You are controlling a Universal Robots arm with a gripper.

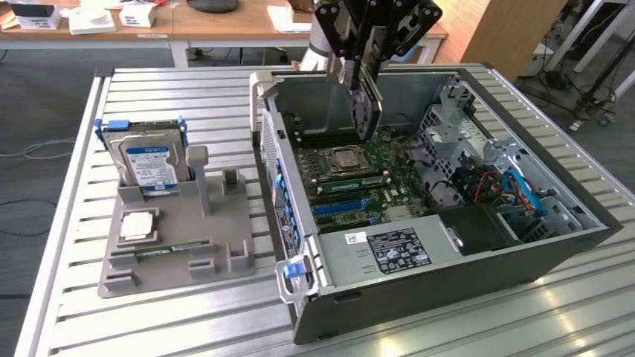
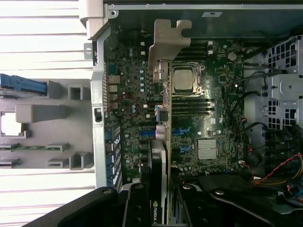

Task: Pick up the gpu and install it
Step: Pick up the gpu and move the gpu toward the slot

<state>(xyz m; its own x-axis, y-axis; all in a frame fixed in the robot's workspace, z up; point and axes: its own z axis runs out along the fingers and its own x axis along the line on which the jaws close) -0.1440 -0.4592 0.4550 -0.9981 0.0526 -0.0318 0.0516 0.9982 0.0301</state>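
Gripper (image 1: 359, 73) is clamping the graphics card (image 1: 367, 111), holding it upright over the motherboard (image 1: 362, 178) inside the open computer case (image 1: 447, 297).

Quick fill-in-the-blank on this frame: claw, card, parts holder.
1. The claw is shut on the ____.
2. The gpu hangs on edge above the green ____ inside the open computer case.
3. The blue-labelled part standing upright in the grey holder is the ____.
Missing words: gpu; motherboard; hard drive.
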